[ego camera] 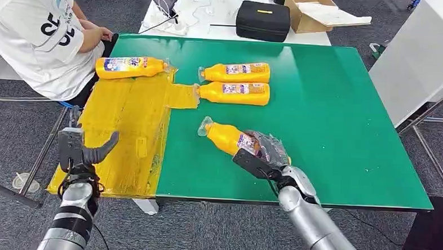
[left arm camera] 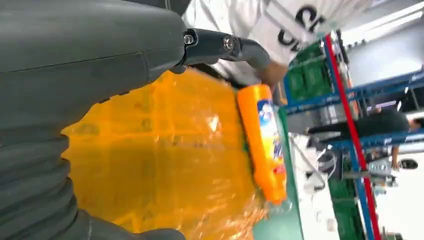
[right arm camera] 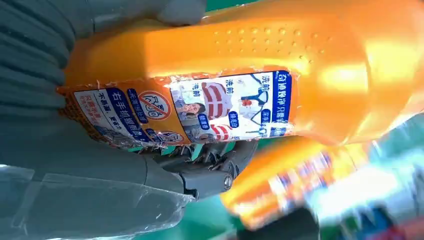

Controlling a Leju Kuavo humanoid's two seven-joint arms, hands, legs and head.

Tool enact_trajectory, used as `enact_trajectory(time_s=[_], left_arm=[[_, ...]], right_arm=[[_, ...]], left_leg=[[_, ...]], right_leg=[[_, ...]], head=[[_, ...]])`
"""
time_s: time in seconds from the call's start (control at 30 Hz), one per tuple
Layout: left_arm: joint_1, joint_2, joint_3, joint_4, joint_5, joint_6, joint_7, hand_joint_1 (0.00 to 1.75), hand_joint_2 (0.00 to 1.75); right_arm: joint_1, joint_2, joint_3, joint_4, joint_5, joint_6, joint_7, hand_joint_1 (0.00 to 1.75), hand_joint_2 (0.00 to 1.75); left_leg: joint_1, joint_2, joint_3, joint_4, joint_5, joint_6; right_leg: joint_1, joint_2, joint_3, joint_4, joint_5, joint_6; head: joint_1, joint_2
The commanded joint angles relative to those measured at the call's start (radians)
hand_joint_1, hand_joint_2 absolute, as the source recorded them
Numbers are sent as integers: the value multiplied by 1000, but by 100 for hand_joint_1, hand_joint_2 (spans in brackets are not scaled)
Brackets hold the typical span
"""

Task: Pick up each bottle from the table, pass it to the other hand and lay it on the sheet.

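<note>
A green rectangular table (ego camera: pixel 332 118) fills the middle of the head view. Its left part is covered by a crinkled sheet of translucent yellow plastic (ego camera: pixel 126 132).

Just below the centre of the frame, the robot's right hand (ego camera: pixel 263 155) has its fingers wrapped around the base end of an orange plastic bottle with a printed label (ego camera: pixel 227 137). This bottle is held on its side above the green surface, its clear cap pointing to the upper left. The right wrist view shows the same bottle (right arm camera: pixel 240 75) up close, pressed against the hand's grey palm with dark fingers (right arm camera: pixel 210 167) curled under it.

At the lower left, the left hand (ego camera: pixel 83 150) hovers over the near left corner of the sheet, holding nothing, thumb spread away from the fingers.

Three more orange bottles lie on their sides. One on the sheet (ego camera: pixel 130 67) rests along the sheet's far edge, upper left. An upper bottle of a pair (ego camera: pixel 235 72) and a lower one (ego camera: pixel 235 93) lie side by side on bare green, above centre, caps pointing left.

A seated person in a white printed shirt (ego camera: pixel 37 38) occupies the upper left corner.
</note>
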State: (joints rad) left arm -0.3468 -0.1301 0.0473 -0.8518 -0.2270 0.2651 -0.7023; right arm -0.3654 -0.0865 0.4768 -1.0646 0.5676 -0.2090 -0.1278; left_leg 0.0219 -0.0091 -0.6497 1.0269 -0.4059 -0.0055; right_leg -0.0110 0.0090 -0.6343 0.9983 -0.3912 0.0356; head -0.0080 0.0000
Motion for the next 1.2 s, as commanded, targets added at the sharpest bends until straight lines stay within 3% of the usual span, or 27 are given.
enact_trajectory(time_s=[0.03,0.13,0.27,0.37,0.57,0.67,0.7,0.73,1.03,1.1,1.2], left_arm=[[3,-43,38,-20,41,-134,5,0,175],[52,-83,-6,-149,77,-286,88,0,175],[81,-85,-105,-254,185,-432,177,0,175],[80,-62,-165,-272,285,-540,211,0,175],[71,-20,-298,-234,445,-759,244,0,175],[61,-5,-365,-208,479,-807,233,0,175],[58,1,-386,-209,476,-807,230,0,175],[53,3,-403,-206,479,-811,224,0,175],[-10,6,-487,-124,488,-831,224,0,175],[-13,5,-493,-120,484,-828,223,0,175],[-12,7,-493,-120,484,-828,222,0,175]], right_arm=[[84,126,-192,-155,79,-215,-72,175,175],[147,181,-280,-272,132,-371,-155,175,175],[186,218,-343,-289,143,-461,-245,175,175],[186,230,-348,-263,72,-471,-344,175,175],[152,262,-286,-87,77,-455,-455,175,175],[134,290,-240,-2,59,-440,-492,175,175],[127,295,-220,23,59,-430,-500,175,175],[117,305,-198,58,69,-427,-498,175,175],[41,375,-67,198,82,-453,-519,175,175],[33,379,-59,203,80,-454,-519,171,175],[32,376,-59,203,79,-453,-518,171,175]], left_leg=[[-1,0,3,0,-1,1],[-1,-1,0,1,-1,1],[-1,-3,-1,0,-1,1],[-1,-3,0,0,-2,1],[-1,0,1,-1,-2,2],[0,0,1,-1,-1,1],[-1,2,7,-3,-3,2],[-1,1,2,-2,-2,2],[-1,2,-1,-1,-1,1],[-1,4,5,-2,-3,2],[-1,2,1,-1,-2,2]], right_leg=[[0,-2,3,0,-2,-1],[0,-2,1,1,-3,0],[-1,-3,0,0,-3,1],[-1,-4,2,0,-4,0],[0,0,1,-1,-2,0],[0,0,1,-1,-1,0],[0,1,6,-3,-2,-1],[0,1,2,-2,-2,0],[0,1,0,-1,-1,0],[0,2,4,-1,-2,-1],[0,1,1,-1,-2,0]], head=[[0,0],[1,0],[1,0],[1,0],[1,0],[0,0],[0,0],[1,0],[1,0],[0,0],[0,0]])
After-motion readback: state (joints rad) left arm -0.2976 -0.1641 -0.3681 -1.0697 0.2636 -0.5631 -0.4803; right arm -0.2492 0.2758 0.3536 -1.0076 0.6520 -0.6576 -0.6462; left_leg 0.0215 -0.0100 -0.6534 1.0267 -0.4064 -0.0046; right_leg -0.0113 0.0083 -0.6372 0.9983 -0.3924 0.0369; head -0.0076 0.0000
